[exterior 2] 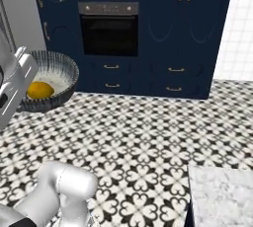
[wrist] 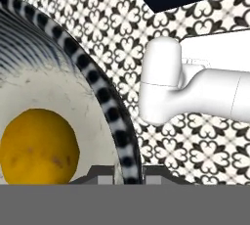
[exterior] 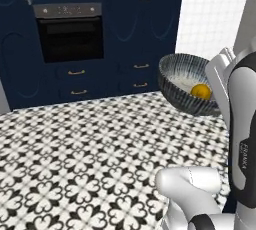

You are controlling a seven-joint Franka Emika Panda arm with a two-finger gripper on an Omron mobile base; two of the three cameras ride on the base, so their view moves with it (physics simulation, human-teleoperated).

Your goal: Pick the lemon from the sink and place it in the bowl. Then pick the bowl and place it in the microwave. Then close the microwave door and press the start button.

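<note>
While clamped on its rim, gripper [wrist: 128, 177] and raised bowl [exterior: 181, 76], lemon [exterior: 201, 91] inside.

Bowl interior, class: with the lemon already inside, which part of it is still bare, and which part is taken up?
In the hand view, the bowl has bare pale floor above and to the right of the lemon, up to the striped rim. The lower left is taken by the lemon. The base views agree: the lemon sits against one side, leaving the rest free.

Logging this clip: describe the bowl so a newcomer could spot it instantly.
Start at the white robot arm, above the patterned black-and-white floor. Held aloft beside it is a wide round bowl, dark blue-grey streaked outside, pale inside. It alone holds a small yellow lemon.
</note>
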